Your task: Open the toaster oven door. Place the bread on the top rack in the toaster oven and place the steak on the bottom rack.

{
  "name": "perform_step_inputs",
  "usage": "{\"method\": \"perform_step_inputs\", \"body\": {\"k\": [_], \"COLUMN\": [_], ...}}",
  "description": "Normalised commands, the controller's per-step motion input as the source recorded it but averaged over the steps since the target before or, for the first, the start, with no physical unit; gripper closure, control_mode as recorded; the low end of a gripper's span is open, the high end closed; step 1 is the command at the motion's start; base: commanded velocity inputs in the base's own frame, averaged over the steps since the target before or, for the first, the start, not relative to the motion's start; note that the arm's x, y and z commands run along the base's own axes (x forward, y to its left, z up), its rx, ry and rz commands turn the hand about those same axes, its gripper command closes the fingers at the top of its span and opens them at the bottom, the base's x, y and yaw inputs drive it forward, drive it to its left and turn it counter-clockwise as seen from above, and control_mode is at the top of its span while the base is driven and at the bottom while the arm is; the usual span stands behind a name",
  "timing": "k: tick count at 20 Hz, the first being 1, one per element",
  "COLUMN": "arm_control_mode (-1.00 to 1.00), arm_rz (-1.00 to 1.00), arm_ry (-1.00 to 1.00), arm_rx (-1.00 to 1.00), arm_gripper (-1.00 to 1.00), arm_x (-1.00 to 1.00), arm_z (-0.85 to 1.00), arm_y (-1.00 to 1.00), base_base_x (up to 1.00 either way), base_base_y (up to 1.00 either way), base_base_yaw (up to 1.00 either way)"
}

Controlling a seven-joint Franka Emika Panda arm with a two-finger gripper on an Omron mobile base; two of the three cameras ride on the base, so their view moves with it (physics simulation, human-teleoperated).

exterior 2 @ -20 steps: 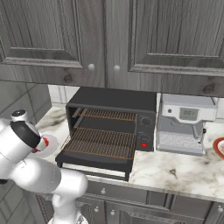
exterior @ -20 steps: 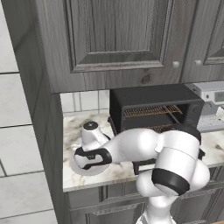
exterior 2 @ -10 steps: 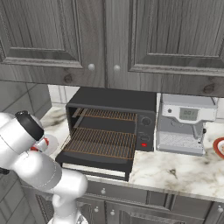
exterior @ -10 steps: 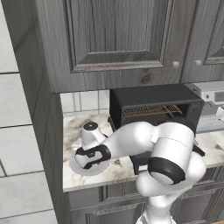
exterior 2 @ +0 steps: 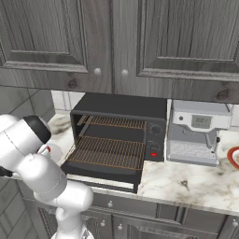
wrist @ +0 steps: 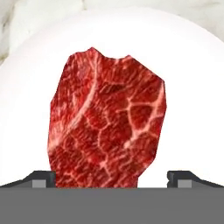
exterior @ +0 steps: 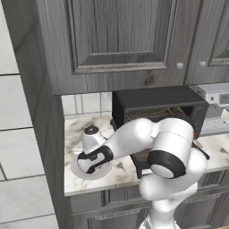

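The end effector [wrist: 112,177] is spread wide, its tips standing on both sides of the steak [wrist: 107,131] without pinching it. The steak lies on a white plate [wrist: 192,96] on the worktop [exterior: 85,134], at 9 o'clock from the oven [exterior 2: 122,135], whose door [exterior 2: 100,177] hangs open, both racks bare

I see a marble counter [exterior 2: 186,182] carrying the toaster oven [exterior 2: 119,133], a coffee machine [exterior 2: 196,133] just right of it, and a white plate [exterior: 91,172] to its left, holding the steak [wrist: 107,122].
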Motion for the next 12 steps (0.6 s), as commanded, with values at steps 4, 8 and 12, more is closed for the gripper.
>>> {"method": "perform_step_inputs", "body": {"k": [4, 8, 12], "arm_control_mode": [-1.0, -1.0, -1.0], "arm_rz": [-0.03, -0.03, -0.02], "arm_ry": [0.0, 0.0, 0.0], "arm_rx": [-0.04, -0.04, -0.02], "arm_gripper": [-1.0, -1.0, -1.0], "arm_x": [0.08, 0.04, 0.06], "arm_z": [-0.11, -0.09, -0.09], "arm_y": [0.11, 0.08, 0.06], "base_base_x": [0.0, 0.0, 0.0], "base_base_y": [0.0, 0.0, 0.0], "base_base_yaw": [0.0, 0.0, 0.0]}}
